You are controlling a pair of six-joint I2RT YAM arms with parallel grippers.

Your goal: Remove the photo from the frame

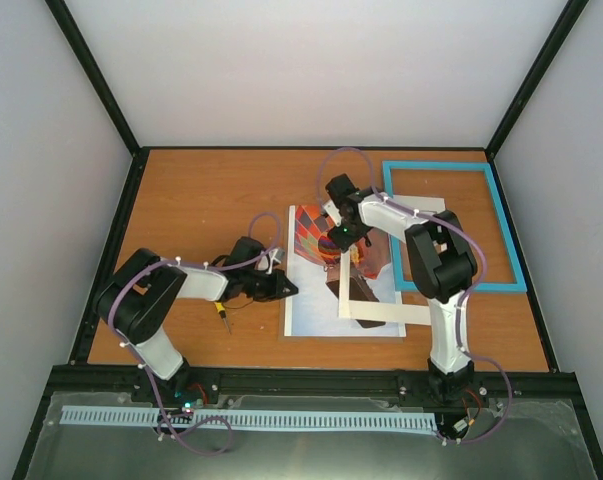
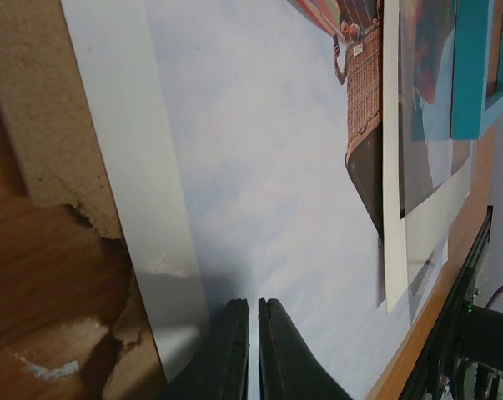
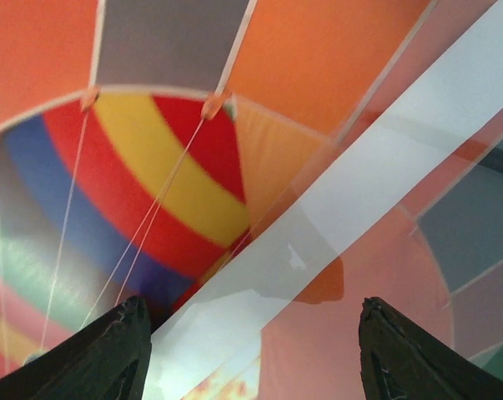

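Shut tight, the left claw (image 2: 254, 305) sits low at the left edge of the photo (image 2: 259, 167), fingertips pressed together. Whether a sliver of paper is caught between them I cannot tell. Across from it, the right claw (image 3: 253, 304) hangs over the balloon with its jaws wide apart, holding nothing. The photo lies flat on the table (image 1: 201, 200) between the arms, already outside the frame (image 1: 436, 166), which rests at the far right. A white mat (image 1: 381, 313) lies crooked across the print's right side. I'd judge the print light, floppy, easy to crease and slick against the wood. Its bare left edge looks the safest hold, since the mat would drag elsewhere.
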